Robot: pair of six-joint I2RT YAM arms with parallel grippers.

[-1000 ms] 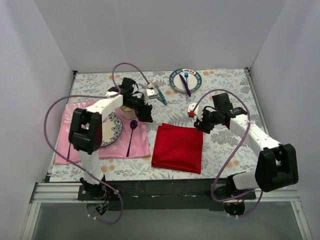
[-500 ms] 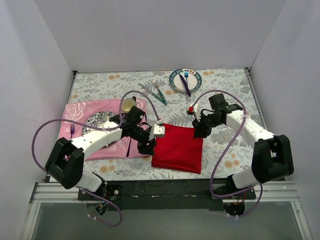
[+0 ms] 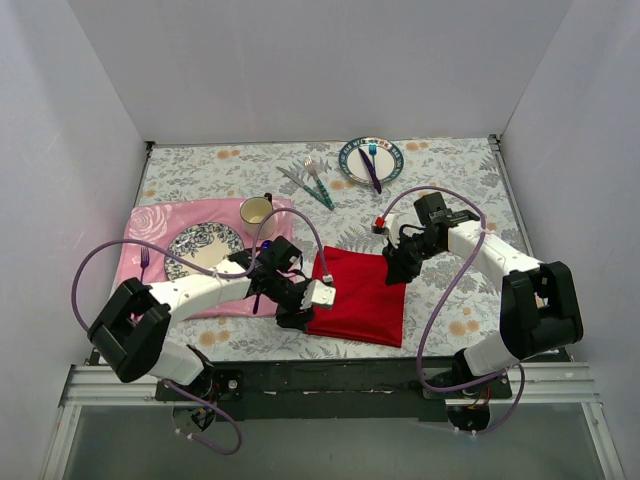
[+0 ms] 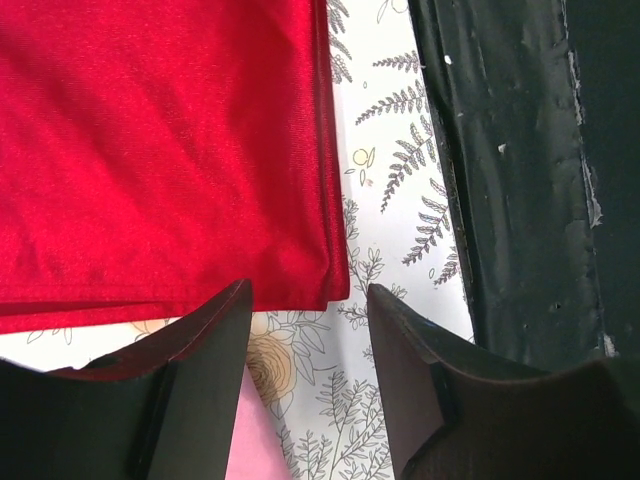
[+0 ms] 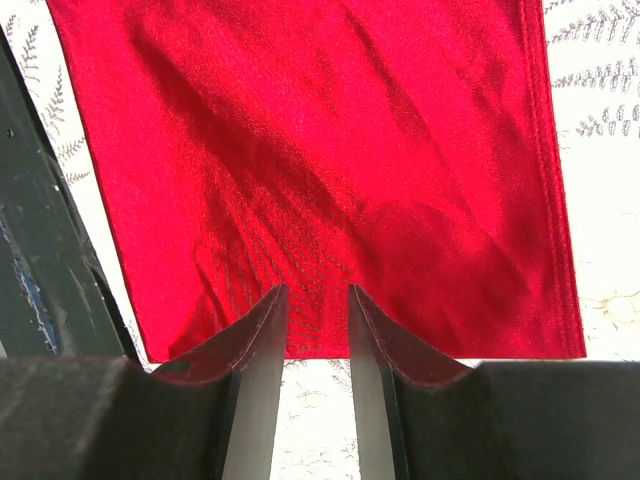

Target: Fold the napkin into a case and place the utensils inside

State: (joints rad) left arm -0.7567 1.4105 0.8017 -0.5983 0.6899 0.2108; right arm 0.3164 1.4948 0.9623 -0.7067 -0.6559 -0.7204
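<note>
Left tool (image 4: 308, 290), wide and empty, hovers at 7 o'clock of the napkin (image 3: 357, 295); right tool (image 5: 318, 292), narrow, sits on its 1 o'clock corner, grip unclear.

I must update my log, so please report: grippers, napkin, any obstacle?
Left gripper open over near corner of napkin. Right gripper nearly shut at right edge, grip unclear. Nothing lies on it.
</note>
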